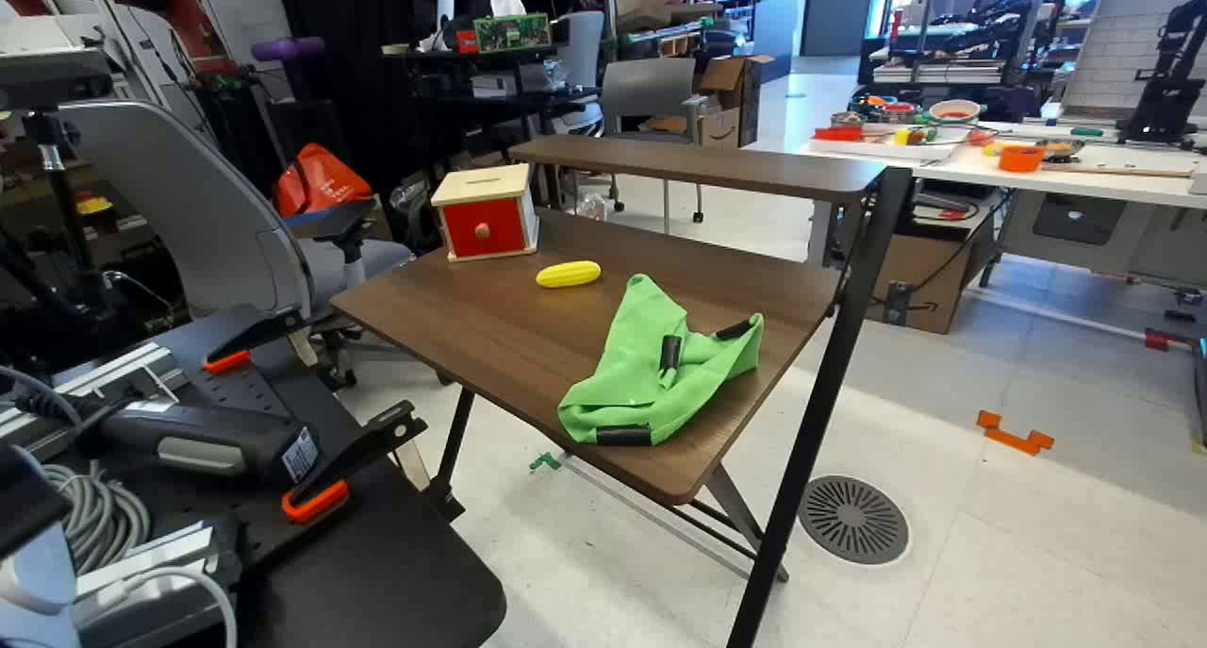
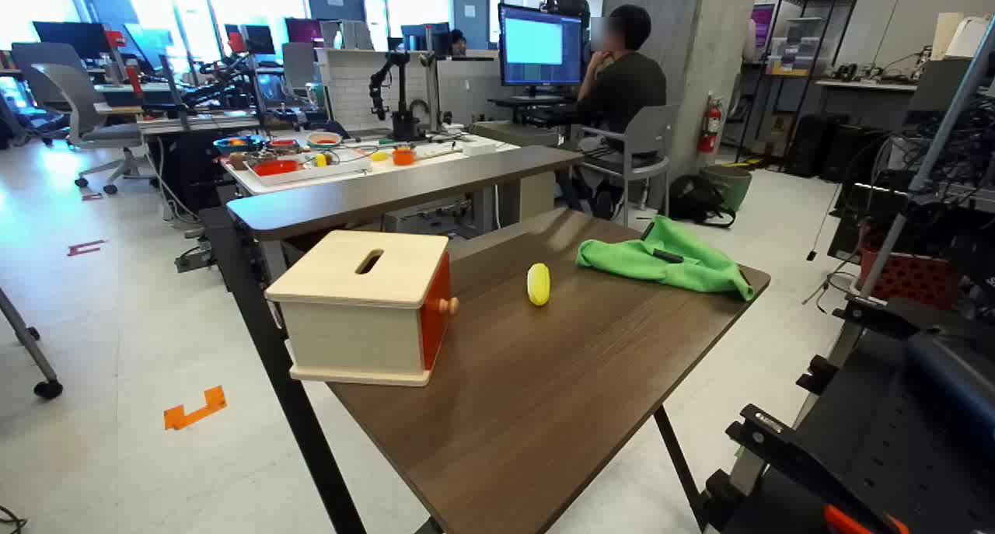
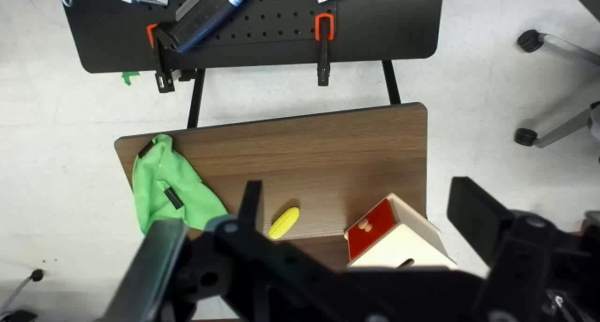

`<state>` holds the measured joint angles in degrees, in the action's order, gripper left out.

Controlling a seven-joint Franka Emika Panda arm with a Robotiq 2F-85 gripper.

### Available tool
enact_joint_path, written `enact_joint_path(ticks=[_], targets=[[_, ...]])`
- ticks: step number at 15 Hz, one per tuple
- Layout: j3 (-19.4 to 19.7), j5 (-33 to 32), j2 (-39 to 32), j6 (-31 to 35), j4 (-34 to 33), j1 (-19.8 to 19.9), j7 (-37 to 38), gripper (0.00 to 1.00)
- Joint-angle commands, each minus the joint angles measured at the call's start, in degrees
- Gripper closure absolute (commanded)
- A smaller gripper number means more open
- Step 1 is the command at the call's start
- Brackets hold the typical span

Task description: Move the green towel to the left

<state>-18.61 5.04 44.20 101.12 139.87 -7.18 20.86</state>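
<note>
The green towel (image 1: pixel 630 370) lies crumpled on the brown table (image 1: pixel 500 332), with several black patches on it. It shows in both exterior views (image 2: pixel 703 270), close to one corner of the table. In the wrist view the towel (image 3: pixel 190 179) is at the left end of the table, partly hidden by the gripper's left side. My gripper (image 3: pixel 360 183) shows only in the wrist view. Its fingers are wide apart with nothing between them, high above the table. The towel lies just beyond the left finger there.
A yellow corn-like object (image 3: pixel 284 222) lies mid-table between towel and box. A wooden box (image 3: pixel 396 247) with a red front and knob stands at the other end. A raised shelf (image 1: pixel 698 165) runs along one table side. A black cart (image 3: pixel 389 26) with tools stands along the opposite side.
</note>
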Motion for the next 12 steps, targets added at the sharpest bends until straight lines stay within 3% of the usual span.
enact_joint_path(ticks=[1,12], targets=[[0.2,-0.2,-0.1,-0.1,-0.2,-0.3,0.1,0.0],[-0.6,-0.8,-0.7,0.5,-0.9,0.7,1.8,0.0]])
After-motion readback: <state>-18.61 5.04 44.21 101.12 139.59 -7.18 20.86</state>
